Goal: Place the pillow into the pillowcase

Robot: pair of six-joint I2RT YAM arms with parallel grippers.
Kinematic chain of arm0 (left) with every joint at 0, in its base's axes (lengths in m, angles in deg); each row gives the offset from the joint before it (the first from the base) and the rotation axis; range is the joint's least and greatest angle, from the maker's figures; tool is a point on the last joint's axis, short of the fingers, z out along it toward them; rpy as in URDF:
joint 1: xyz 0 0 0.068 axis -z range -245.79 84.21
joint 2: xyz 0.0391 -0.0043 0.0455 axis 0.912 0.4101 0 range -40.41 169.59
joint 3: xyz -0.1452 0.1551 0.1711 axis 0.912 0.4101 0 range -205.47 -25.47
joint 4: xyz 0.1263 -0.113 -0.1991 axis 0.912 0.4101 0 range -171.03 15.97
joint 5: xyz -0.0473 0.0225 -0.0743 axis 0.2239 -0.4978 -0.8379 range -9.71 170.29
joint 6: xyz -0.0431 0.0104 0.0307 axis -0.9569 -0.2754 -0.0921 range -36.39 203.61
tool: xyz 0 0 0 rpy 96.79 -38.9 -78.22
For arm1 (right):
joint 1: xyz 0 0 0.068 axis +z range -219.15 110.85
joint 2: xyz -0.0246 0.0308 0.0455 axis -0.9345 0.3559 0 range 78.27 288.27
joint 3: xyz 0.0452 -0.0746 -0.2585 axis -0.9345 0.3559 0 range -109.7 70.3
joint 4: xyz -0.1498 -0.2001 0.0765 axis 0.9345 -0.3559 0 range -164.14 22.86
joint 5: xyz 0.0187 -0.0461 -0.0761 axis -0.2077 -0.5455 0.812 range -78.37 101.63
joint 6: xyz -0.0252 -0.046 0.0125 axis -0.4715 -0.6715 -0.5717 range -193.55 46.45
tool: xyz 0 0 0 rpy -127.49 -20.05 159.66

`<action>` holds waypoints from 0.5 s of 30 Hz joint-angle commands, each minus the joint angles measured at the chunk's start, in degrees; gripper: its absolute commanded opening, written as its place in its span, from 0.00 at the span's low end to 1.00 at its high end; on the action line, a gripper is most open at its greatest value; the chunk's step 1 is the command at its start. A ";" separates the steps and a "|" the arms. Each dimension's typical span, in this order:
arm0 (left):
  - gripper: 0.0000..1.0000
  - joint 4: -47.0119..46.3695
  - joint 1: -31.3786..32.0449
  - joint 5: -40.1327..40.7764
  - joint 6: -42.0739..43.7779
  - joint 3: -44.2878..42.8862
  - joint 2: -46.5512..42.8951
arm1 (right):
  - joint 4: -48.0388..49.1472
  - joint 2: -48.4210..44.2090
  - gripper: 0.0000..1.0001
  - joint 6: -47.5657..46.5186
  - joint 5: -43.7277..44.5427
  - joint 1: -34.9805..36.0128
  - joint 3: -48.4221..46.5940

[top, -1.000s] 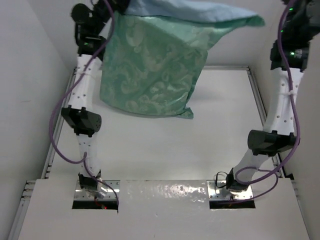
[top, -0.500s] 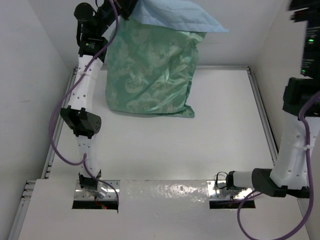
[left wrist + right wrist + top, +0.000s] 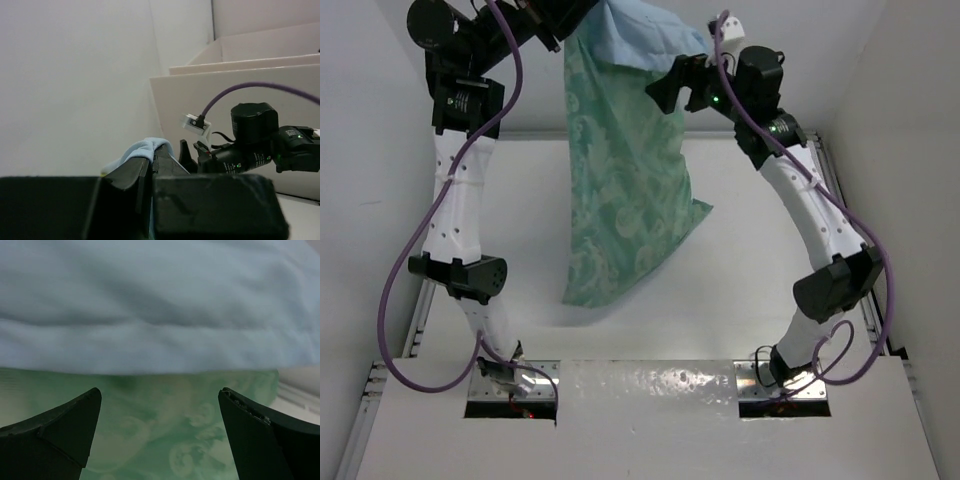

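The pillowcase (image 3: 620,190) hangs long and narrow over the table, its sea-green scroll face showing and a light blue fold (image 3: 640,35) at the top. My left gripper (image 3: 555,22) is high at the back, shut on that top edge. In the left wrist view blue cloth (image 3: 142,150) bulges out between the closed left gripper (image 3: 152,156) fingers. My right gripper (image 3: 662,95) stands open just right of the case's upper part. In the right wrist view the right gripper (image 3: 159,396) has its fingers wide apart and holds nothing, facing the pillowcase (image 3: 160,440). The pillow is hidden.
The white table (image 3: 770,270) is boxed in by white walls, with metal rails along its left side and its right side (image 3: 840,200). A shiny plate (image 3: 650,385) lies between the arm bases at the near edge. The right arm's wrist (image 3: 255,150) shows close in the left wrist view.
The right gripper opened and swung from the right wall to the case's side. The case now dangles lengthwise from the left gripper alone.
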 commanded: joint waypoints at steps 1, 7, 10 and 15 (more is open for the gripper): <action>0.00 -1.84 1.65 -2.30 -0.47 1.83 -2.96 | 9.24 -8.10 0.99 -11.66 1.10 5.02 -5.03; 0.00 -3.50 2.09 -1.34 -2.74 2.80 -2.44 | 12.05 -9.78 0.99 -20.01 -5.37 10.12 -3.81; 0.00 -4.56 2.26 -1.60 -3.98 2.18 -1.64 | 12.05 -9.17 0.99 -25.55 -2.35 15.56 -3.80; 0.00 -5.44 2.88 -1.95 -4.33 1.48 -1.12 | 9.96 3.09 0.99 -24.17 1.98 17.25 -18.16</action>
